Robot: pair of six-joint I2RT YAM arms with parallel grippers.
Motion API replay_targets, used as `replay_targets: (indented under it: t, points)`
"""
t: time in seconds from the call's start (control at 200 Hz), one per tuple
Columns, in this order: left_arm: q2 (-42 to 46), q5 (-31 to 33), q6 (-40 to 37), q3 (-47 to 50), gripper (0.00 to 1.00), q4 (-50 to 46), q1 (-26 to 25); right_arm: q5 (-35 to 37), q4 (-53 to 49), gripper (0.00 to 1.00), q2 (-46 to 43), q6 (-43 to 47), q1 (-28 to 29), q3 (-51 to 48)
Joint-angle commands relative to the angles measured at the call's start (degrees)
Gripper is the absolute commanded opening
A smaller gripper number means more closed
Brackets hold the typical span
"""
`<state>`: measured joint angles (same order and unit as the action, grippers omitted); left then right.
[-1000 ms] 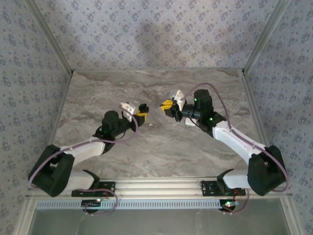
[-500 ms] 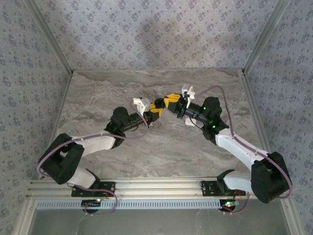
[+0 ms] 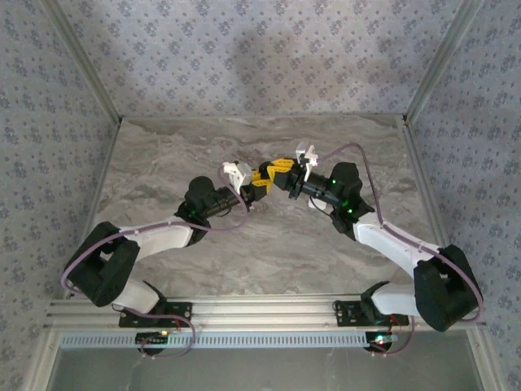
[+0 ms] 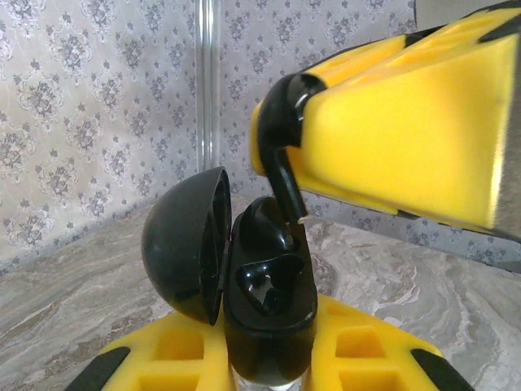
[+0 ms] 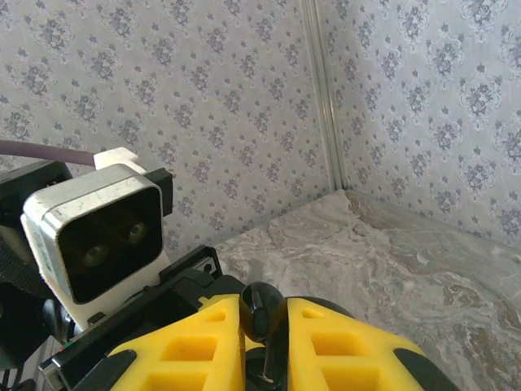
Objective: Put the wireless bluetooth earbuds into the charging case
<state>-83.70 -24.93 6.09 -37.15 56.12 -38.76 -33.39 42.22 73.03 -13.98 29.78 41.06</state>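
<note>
- Walls (image 3: 260, 57): patterned panels enclose the desk on its left, far and right sides.
- Desk (image 3: 163, 155): grey marbled surface. Both arms are bolted along its near edge.
- Left arm (image 3: 155, 236): reaches from the near-left base toward the middle of the desk.
- Right arm (image 3: 391, 240): reaches from the near-right base toward the same middle area.
- Left pincer (image 3: 257, 181): yellow fingers are closed on the lower body of the charging case.
- Right pincer (image 3: 282, 169): yellow fingers are closed on one earbud. It sits just right of and slightly beyond the left pincer, tips nearly meeting.
- Left wrist camera (image 5: 98, 236): white housing with a dark lens face, close on the left in the right wrist view.
- Charging case (image 4: 269, 301): black and held upright. Its lid (image 4: 183, 244) is swung open to the left. A moulded recess shows inside; whether a bud sits in it cannot be told.
- Earbud (image 4: 285, 175): black, clamped in the right pincer with its stem pointing down. The tip is at the case's open upper rim; contact cannot be confirmed.
</note>
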Motion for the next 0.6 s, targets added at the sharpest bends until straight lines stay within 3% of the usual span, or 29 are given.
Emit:
replay_targets:
  t: [0.0, 0.6]
  points:
    - [0.9, -1.4, -1.2, -1.8, 0.06, 0.7, -0.5, 0.9, 0.8, 0.18, 0.6, 0.8, 0.5, 0.8]
    - [2.1, -0.8, -1.8, -2.5, 0.06, -0.6, -0.5, 6.4, -11.1, 0.18, -0.1, 9.7, 2.7, 1.0]
